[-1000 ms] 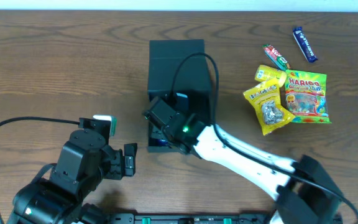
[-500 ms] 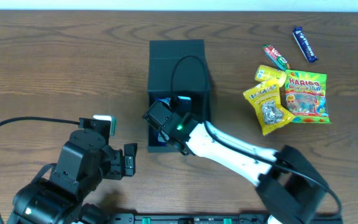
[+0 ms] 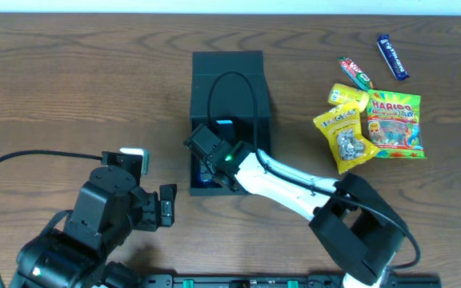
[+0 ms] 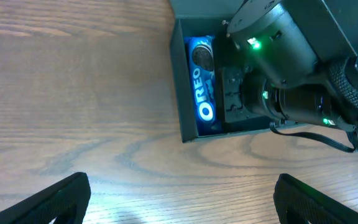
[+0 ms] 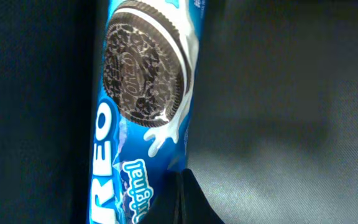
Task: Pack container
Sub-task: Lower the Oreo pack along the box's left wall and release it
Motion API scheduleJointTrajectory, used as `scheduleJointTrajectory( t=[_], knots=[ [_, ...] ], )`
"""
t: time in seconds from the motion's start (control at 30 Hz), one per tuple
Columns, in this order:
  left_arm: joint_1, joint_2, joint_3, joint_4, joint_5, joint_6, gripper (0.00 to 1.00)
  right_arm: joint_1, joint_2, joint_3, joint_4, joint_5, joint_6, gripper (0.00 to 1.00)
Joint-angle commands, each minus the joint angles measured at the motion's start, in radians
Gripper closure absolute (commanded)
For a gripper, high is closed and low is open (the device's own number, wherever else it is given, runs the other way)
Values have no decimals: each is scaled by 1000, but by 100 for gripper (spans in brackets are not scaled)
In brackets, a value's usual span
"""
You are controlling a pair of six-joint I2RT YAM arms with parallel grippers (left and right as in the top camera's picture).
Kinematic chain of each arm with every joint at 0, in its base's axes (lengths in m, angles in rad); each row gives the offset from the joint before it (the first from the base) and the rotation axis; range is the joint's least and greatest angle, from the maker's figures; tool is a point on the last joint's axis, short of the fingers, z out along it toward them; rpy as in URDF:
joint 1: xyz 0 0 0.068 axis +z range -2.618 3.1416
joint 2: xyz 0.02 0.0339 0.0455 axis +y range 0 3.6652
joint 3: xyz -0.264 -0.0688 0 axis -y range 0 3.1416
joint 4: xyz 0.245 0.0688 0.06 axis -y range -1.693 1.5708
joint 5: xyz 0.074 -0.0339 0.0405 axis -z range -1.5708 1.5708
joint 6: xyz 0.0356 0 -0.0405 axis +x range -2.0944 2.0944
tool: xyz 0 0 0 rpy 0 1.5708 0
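Note:
The container (image 3: 227, 74), a dark green-black box, lies open in the middle of the table, and it shows in the left wrist view (image 4: 188, 134) too. A blue Oreo pack (image 4: 204, 87) lies along its left inner wall, seen close in the right wrist view (image 5: 135, 93). My right gripper (image 5: 184, 199) is inside the container, its fingers shut together right beside the pack, holding nothing. From overhead its wrist (image 3: 213, 152) covers the box's front half. My left gripper (image 4: 179, 202) is open and empty over bare table to the left of the container.
Snack packets lie at the right: a green Haribo bag (image 3: 392, 124), two yellow packets (image 3: 344, 138), a red-green bar (image 3: 355, 72) and a blue bar (image 3: 391, 56). The right arm's cable arches over the container.
My right arm has swung and its wrist has pushed a little deeper into the container. The left arm has not moved.

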Motion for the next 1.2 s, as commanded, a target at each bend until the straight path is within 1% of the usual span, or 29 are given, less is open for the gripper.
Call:
scheduleJointTrajectory(
  t=[0.0,0.1,0.2,0.43,0.5,0.53,0.57,0.6,0.7,0.73,0.77,0.8,0.83,1.03,1.17],
  knots=[
    [2,0,21,0,-10,-5,5,-12,11,-1,10,-44,-44,99],
    [2,0,21,0,-10,-5,5,-13,11,-1,47,-101,-89,99],
    [2,0,21,0,-10,-5,5,-13,11,-1,78,-127,-98,99],
    [2,0,21,0,-11,2,5,-13,11,-1,67,-126,-117,99],
    [2,0,21,-1,-54,5,4,-15,11,-1,53,-126,-117,99],
    [2,0,21,-3,-84,3,2,-17,11,-1,48,-126,-117,99],
    [2,0,21,-3,-108,1,5,-20,11,-1,42,-126,-117,99],
    [2,0,21,-3,-122,-6,14,-23,11,-1,39,-126,-117,99],
    [2,0,16,0,-123,-29,50,-40,-2,0,29,-139,-143,99],
    [2,0,11,0,-125,-34,67,-47,-13,0,25,-142,-144,99],
    [2,0,6,0,-135,-47,76,-54,-25,0,22,-148,-148,99],
    [2,0,-7,0,-150,-69,91,-62,-44,0,19,-150,-157,99],
    [2,0,-17,1,-158,-89,94,-69,-61,0,15,-149,-159,99],
    [2,1,-147,79,-163,-177,94,-105,-158,0,-21,-149,-220,99],
    [2,4,-266,171,-150,-216,94,-117,-166,-1,-62,-148,-229,99]
  ],
)
